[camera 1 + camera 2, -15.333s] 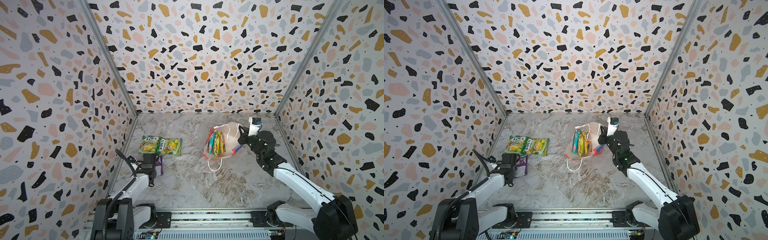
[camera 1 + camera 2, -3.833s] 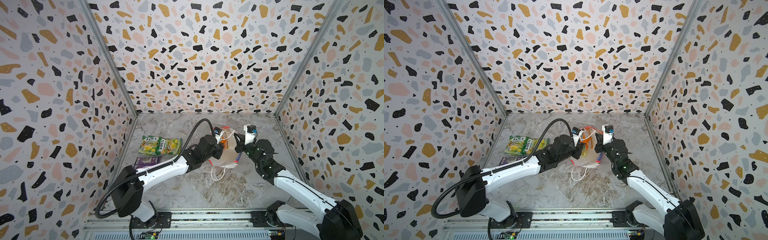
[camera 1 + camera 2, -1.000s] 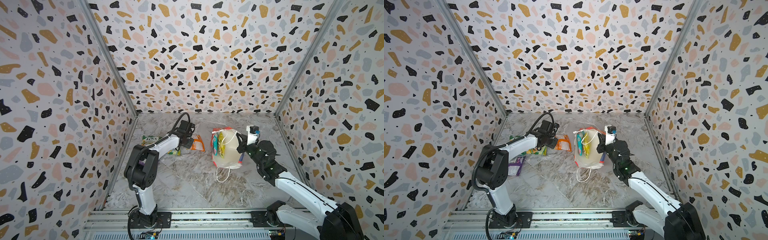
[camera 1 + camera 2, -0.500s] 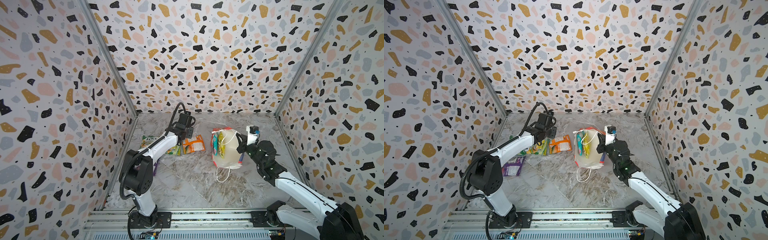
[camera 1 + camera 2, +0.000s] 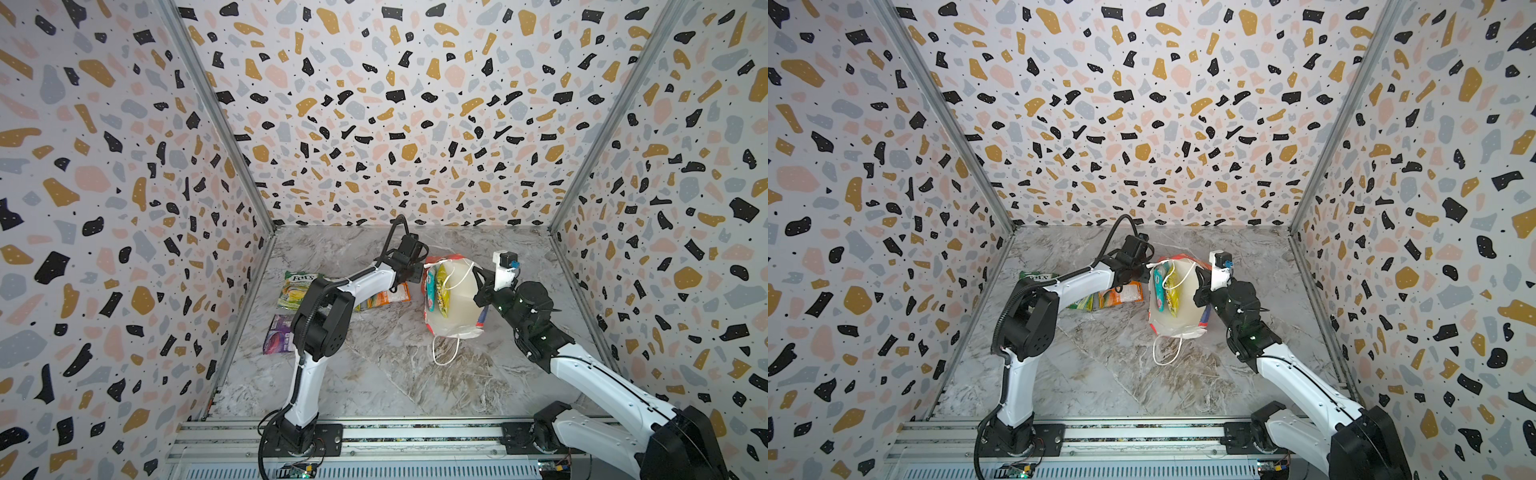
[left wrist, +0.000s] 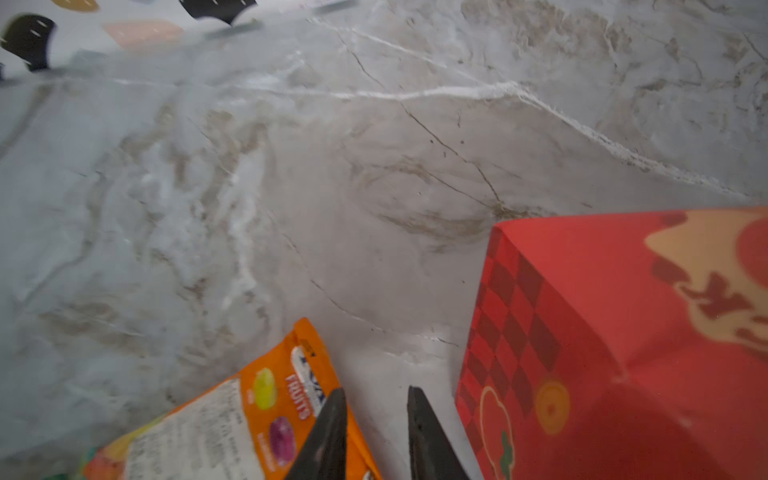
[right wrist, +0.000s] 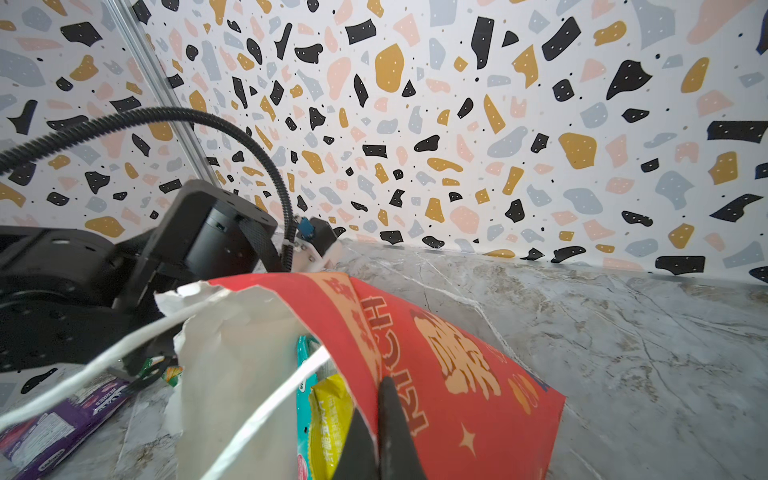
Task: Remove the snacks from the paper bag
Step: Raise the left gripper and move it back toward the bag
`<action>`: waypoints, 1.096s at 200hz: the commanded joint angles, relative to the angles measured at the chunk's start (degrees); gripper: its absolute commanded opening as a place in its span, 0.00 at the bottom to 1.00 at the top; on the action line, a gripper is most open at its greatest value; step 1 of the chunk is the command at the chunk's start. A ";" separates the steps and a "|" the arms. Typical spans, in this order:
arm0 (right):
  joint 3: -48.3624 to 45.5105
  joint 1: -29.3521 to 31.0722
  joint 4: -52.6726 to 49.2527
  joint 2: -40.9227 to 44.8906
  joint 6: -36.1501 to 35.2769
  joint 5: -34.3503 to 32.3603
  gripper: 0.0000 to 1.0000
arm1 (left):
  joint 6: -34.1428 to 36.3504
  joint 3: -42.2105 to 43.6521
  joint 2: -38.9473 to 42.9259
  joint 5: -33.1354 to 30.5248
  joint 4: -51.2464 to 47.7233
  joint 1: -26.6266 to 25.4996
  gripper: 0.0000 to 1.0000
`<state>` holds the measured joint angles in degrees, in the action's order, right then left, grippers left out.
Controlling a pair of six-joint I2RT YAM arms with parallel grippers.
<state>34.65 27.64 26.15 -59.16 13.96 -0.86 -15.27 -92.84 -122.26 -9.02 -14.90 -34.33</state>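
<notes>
Snacks already out of the bag lie at the left of the table [image 5: 374, 374]. A purple packet [image 5: 277, 338] sits nearest the side wall, a green-yellow FOX'S packet [image 5: 295, 289] lies just behind it, and an orange packet [image 5: 392, 296] lies partly under the left arm.

Next comes the left gripper [image 6: 376, 390]. Its jaws stand a little apart with nothing between them. It hovers over the end of the orange packet, just beside the outer red wall of the paper bag [image 5: 457, 307].

The bag shows its white lining in both top views, with its mouth turned up and toward the near edge. One cord handle [image 5: 444, 351] trails onto the table. A teal packet [image 5: 432, 291] and a yellow packet [image 5: 444, 293] stand on edge inside, against the wall nearest the left gripper. Their long axes run from the mouth to the bottom.

At the right, the right gripper [image 7: 374, 399] is clamped on the bag's opposite wall, holding the mouth open.

The remaining packets lie to the right of the left gripper, just across the paper wall. The free left arm is nearer, but it would probably have to come round to the mouth and enter along the packets' length.
</notes>
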 commanded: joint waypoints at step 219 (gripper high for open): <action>0.15 -0.30 -0.44 2.29 0.37 -0.37 0.00 | -5.56 17.38 18.97 0.00 8.69 -0.76 0.25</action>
<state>34.63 27.59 25.32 -58.46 14.04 -0.89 -19.99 -76.66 -110.83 -7.84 -8.34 -34.44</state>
